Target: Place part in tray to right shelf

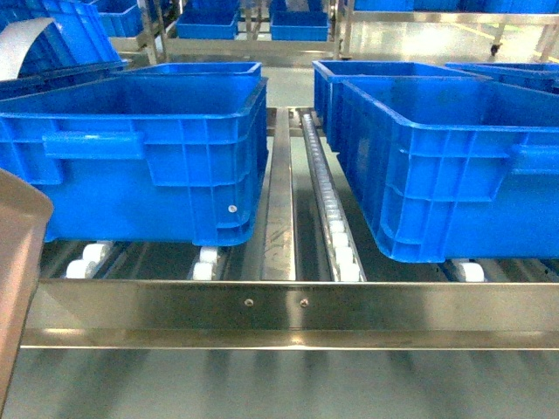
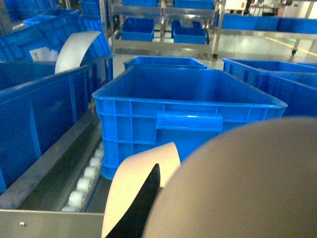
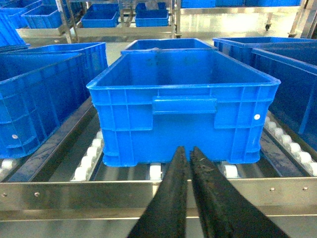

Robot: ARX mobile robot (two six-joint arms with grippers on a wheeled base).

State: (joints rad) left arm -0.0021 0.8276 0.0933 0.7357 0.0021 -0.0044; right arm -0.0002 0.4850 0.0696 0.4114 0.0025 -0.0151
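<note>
Tray [image 1: 16, 262]: a big blue crate, light, stiff, glossy-slick; grip by the handle.
Part: we see its beige edge at head view's left.
Left gripper: state unclear.
Right gripper [image 3: 187, 152]: clenched, empty, facing right shelf [image 1: 288, 310].

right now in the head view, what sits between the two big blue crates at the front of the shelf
Between the left crate and the right crate, the head view shows a flat steel divider strip and a line of small white rollers. Nothing rests on them.

A factory or warehouse floor. Steel roller racks [image 1: 288, 305] carry big blue crates [image 1: 140, 148], and more racks [image 3: 124, 29] stand across a glossy concrete floor [image 3: 223, 27].
</note>
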